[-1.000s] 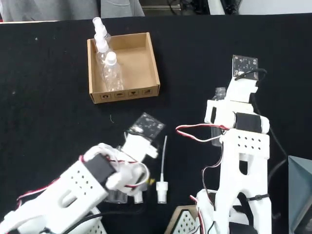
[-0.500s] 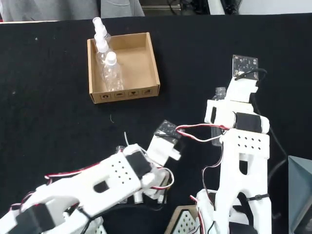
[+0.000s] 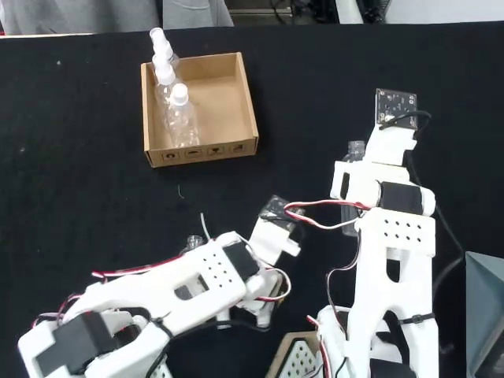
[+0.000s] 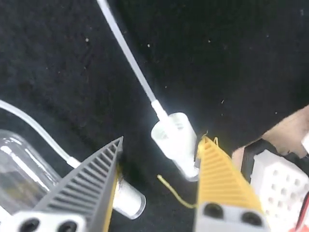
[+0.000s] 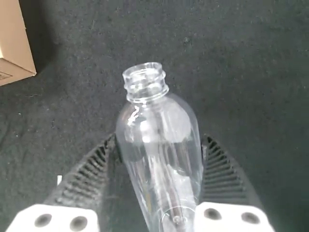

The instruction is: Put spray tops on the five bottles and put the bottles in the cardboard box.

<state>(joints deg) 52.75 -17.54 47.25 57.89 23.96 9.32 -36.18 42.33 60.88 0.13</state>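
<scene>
Spray top [image 4: 175, 145] lies on the black table [image 3: 79, 197] by the near edge, its thin tube pointing away from the left gripper [image 4: 161, 145]. That gripper's jaws are spread, one on either side of the top. I can't tell if the yellow finger touches it. Second spray top [image 4: 128, 203] is just beside the grey finger, with a clear bottle [image 4: 17, 169] next to it. Further in, toward the right edge, the right gripper [image 5: 158, 145] is pinching an open bottle [image 5: 154, 111] round the body, neck pointing away from the wrist. Cardboard box [image 3: 244, 102] sits toward the far left corner. Three capped bottles [image 3: 183, 118] lie in a row along its left wall. The farthest one's top pokes over the far wall.
</scene>
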